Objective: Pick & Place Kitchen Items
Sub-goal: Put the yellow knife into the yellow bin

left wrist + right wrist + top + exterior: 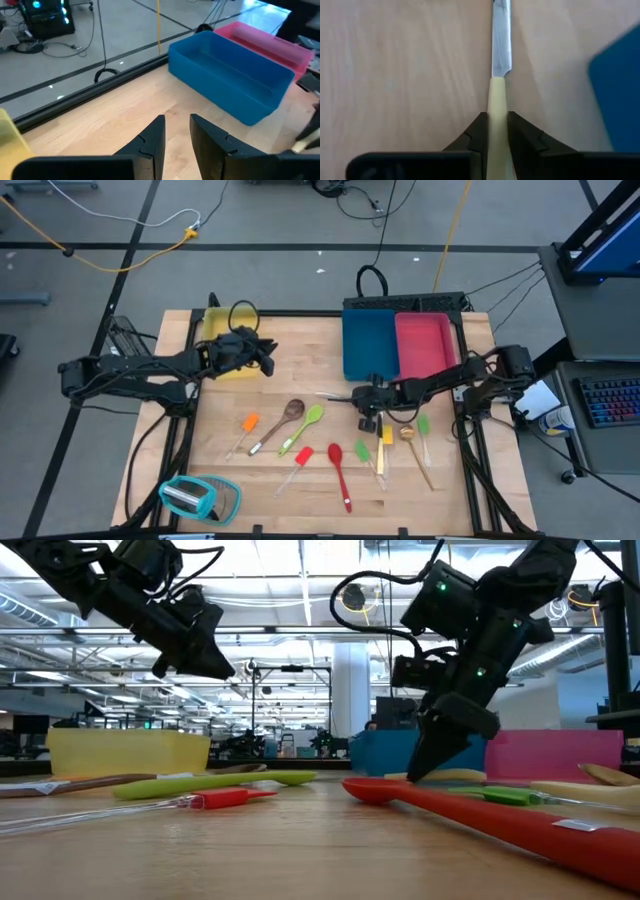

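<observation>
My right gripper [372,396] is low over the table in front of the blue tray [368,340], shut on a knife with a cream handle and a silver blade [335,393] that points toward the table's left. My left gripper [266,356] is open and empty, raised above the table [205,660] beside the yellow tray [230,330]. Several utensils lie flat on the table. Among them are an orange spatula [248,425], a brown wooden spoon [286,414], a green spoon [308,423] and a red spoon [340,472]. My right gripper pinches the knife's cream handle [496,107] between its two fingers, a little behind where the blade begins. The fingers come slanting down from the table's right and lie in line with the knife. The blade [502,45] sticks out ahead of the fingertips, low over the wood. Whether it is lifted clear, I cannot tell.
A pink tray [425,345] stands right of the blue one. More spatulas and spoons [385,450] lie just near-side of my right gripper. A teal-and-clear rounded object [200,498] sits at the near left corner. Bare wood lies between the yellow and blue trays.
</observation>
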{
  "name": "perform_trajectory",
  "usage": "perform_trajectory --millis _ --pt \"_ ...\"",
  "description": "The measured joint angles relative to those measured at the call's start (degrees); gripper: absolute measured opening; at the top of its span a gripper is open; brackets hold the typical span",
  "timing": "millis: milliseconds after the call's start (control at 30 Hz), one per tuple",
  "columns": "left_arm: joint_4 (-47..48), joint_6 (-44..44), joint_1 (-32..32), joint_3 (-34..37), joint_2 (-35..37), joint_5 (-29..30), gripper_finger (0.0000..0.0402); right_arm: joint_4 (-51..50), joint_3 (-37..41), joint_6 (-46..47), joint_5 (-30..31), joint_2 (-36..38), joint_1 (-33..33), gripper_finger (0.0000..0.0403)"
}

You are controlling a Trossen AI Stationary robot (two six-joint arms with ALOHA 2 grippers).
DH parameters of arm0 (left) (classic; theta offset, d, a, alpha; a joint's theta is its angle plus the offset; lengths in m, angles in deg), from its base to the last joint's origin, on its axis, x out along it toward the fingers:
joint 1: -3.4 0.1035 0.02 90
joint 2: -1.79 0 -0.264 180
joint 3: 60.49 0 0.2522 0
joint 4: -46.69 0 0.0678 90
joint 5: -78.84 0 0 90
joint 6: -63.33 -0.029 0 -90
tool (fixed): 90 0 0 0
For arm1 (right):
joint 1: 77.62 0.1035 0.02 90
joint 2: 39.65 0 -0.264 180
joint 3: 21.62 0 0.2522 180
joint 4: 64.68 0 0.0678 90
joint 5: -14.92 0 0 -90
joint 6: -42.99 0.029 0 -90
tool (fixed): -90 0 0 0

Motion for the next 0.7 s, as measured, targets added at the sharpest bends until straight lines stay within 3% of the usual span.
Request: perform_trajectory --millis 267,400,567,700 --pt "-2.06 -4.25 -3.07 0.02 0.00 -2.00 0.0093 0.84 -0.13 -1.88 1.56 5.11 0.03 0.0035" --pt "-2.84 -6.14 -4.29 0.02 0.00 -2.64 0.0093 5.27 -0.13 -3.92 1.53 9.72 0.01 0.0002" --pt "-2.88 -6.42 -5.30 0.02 0.00 -2.66 0.0093 15.08 -0.19 -10.12 1.49 16.56 0.01 0.0001" --pt "-2.79 -6.42 -5.98 0.02 0.00 -2.66 0.0093 16.02 -0.24 -12.92 1.38 19.72 0.01 0.0001"
